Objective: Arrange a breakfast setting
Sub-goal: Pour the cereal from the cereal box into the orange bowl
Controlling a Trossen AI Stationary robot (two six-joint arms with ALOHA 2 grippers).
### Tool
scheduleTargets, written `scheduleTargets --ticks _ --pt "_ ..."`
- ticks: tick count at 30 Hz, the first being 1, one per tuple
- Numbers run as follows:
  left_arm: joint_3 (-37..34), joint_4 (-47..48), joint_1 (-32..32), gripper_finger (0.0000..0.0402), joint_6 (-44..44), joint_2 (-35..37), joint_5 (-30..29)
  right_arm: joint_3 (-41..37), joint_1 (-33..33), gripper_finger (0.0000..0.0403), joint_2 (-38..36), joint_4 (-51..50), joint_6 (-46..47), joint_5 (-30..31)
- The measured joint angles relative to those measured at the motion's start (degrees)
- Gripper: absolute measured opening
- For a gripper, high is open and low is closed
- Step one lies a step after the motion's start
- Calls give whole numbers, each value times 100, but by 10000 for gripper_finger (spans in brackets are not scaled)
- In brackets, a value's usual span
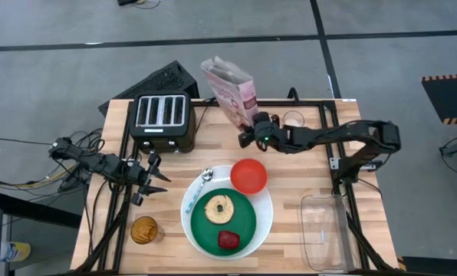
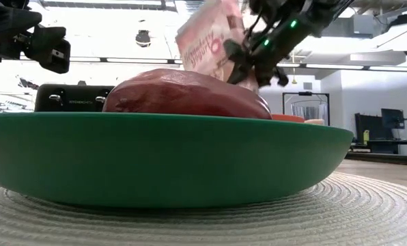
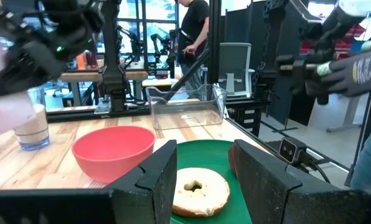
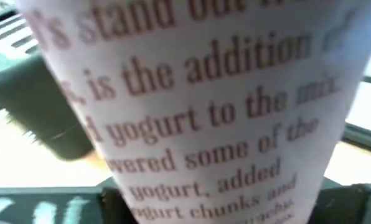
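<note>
- the right gripper (image 1: 253, 132) was clamped on the lower part of the pink cereal box (image 1: 230, 89), holding it tilted at the back of the worktop (image 1: 305, 172), beside the black toaster (image 1: 162, 116); in the right wrist view the printed cardboard panel filled the frame.
- the step in hand looked like bringing the cereal to the setting; the next move would likely call for carrying the box over the small red bowl (image 1: 248, 175) and tipping its open top without knocking the bowl.
- the left gripper (image 1: 153, 177) waited with fingers spread, left of the plate, holding nothing.
- the large white round woven placemat carried the smaller green plate (image 1: 244, 221), smooth and glossy, with the ring-shaped toasted bagel (image 1: 218, 208) and the small dark red food item (image 1: 228, 239) on it.
- the red bowl sat on the white placemat's far edge; the metal spoon (image 1: 199, 187) lay across its left edge.
- the worktop was pale wood.
</note>
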State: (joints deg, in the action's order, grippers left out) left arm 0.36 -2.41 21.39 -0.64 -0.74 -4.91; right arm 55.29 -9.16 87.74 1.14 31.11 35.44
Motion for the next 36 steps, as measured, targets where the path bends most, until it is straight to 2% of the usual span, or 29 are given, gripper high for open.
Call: scheduleTargets --ticks 6,11,23,36 --pt "1 2 0 144 0 -1 0 0 291 195 -778 -816 -716 -372" --pt "0 2 0 144 0 -2 0 0 594 195 -1433 -1798 -788 -635" --pt "0 2 0 144 0 -2 0 0 1596 195 -2717 -3955 -769 -585" --pt "2 -2 0 144 0 0 0 7 2509 196 -3557 -5827 -918 -558"
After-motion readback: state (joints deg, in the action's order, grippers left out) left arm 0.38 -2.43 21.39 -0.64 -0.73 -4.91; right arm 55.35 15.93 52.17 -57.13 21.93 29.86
